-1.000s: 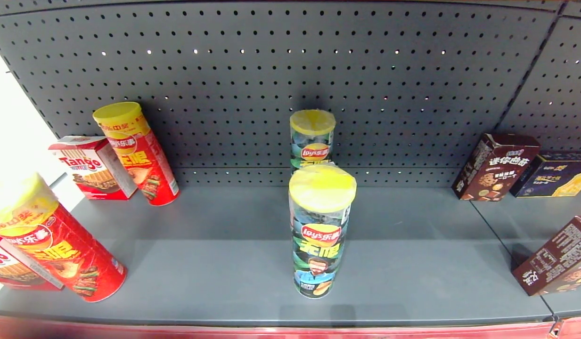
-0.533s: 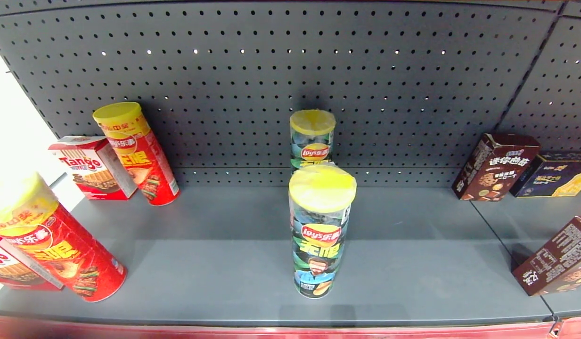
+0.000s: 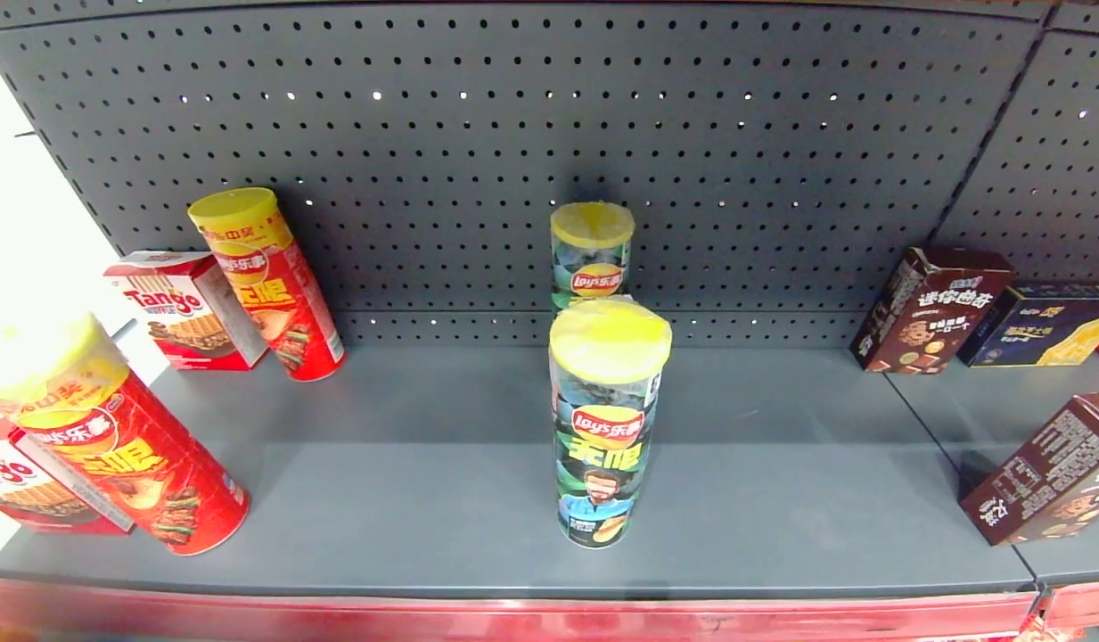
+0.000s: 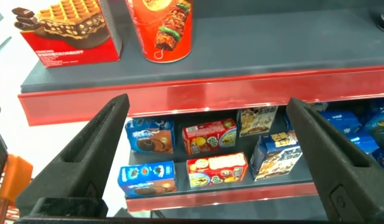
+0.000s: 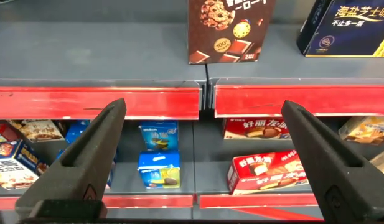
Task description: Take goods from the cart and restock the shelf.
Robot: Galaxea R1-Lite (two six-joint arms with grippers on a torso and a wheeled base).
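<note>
The head camera shifted slightly in the last half second, while the goods kept their places: a near can (image 3: 604, 428) and a far can (image 3: 592, 257) upright at mid-shelf (image 3: 781, 464). The left hand (image 4: 207, 102) and right hand (image 5: 204, 104) hung released and empty before the shelf front, suggesting a return to the cart for more stock.

Bright, even light; left edge blown white, washing out the near red can (image 3: 130, 464) lid; soft shadows beside cans on shelf (image 3: 406, 464); pegboard (image 3: 513, 134) holes glow; barrel distortion bends the edges.
</note>
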